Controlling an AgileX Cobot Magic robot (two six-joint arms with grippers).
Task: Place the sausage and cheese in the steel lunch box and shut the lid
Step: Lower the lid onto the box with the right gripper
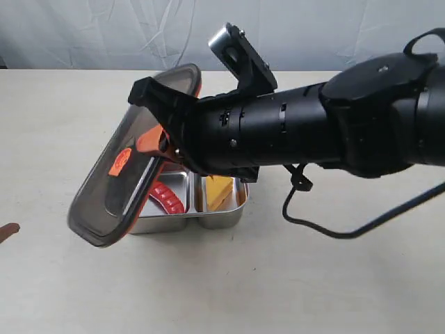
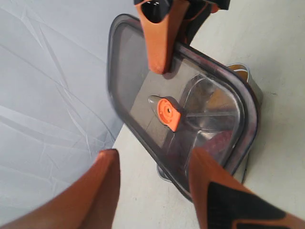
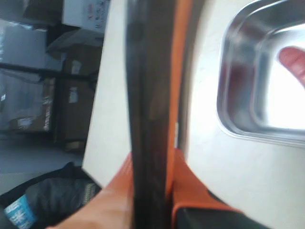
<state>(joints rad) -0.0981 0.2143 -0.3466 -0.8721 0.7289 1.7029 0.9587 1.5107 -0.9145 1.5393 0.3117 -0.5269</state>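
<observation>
R end effector (image 1: 154, 125) clenched on 1 lid (image 1: 111, 195), edge pinched btw its pads, lid tilted. Just below it: 1 steel lunch box (image 1: 222, 217) on table (image 1: 278, 278), 2 compartments: 1 sausage (image 1: 167, 197) in larger, 1 cheese (image 1: 219, 191) in smaller. L end effector (image 2: 153, 155) released, jaws spread, close to lid, contact unclear.

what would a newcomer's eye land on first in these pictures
The right end effector, on a bulky black arm, fills the middle, clamping the dark lid tilted above the steel lunch box. Beneath it, the red sausage lies in the larger compartment and the yellow cheese in the smaller one.
</observation>
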